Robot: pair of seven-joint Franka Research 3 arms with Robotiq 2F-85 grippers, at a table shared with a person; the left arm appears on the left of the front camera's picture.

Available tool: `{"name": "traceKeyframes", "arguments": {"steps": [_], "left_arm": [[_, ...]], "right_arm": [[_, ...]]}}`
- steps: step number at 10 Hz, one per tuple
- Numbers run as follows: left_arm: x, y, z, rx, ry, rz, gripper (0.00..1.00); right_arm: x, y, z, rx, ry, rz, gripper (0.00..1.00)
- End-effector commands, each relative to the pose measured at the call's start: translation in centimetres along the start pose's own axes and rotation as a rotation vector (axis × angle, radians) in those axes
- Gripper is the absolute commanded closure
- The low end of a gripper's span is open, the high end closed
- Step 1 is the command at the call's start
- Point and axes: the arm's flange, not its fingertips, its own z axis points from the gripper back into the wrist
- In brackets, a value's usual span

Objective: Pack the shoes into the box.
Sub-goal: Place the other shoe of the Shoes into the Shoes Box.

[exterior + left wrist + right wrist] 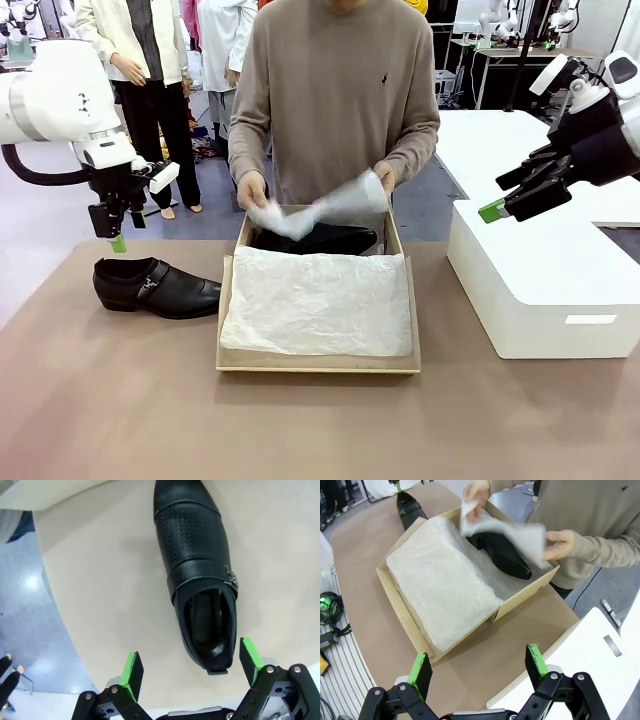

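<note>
Left gripper [192, 662], fingers wide, hovers above the heel of the stiff, glossy, probably slippery shoe [197, 580] on the table [320, 430] beside the box [318, 364]; best gripped across the heel collar; right gripper [478, 660] likewise wide.

shoe [155, 285] left of box [318, 365] | second shoe [330, 240] in box, far end

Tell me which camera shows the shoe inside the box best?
The right wrist view: it looks down into the box and shows that shoe nearly whole under the lifted tissue paper. The front view catches a dark strip of it behind the lining. The left wrist view faces the other shoe.
</note>
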Motion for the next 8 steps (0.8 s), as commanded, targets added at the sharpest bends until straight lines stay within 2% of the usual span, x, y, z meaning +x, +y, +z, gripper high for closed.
{"name": "traceKeyframes", "arguments": {"steps": [1,8], "left_arm": [[-0.02,0.30,-0.10,0.014,-0.023,0.032,0.00],[0.03,0.25,-0.13,0.002,-0.003,0.009,0.00]], "right_arm": [[0.02,-0.06,-0.03,0.009,-0.013,-0.001,0.00],[0.02,-0.06,-0.03,0.009,-0.013,-0.001,0.00]]}}
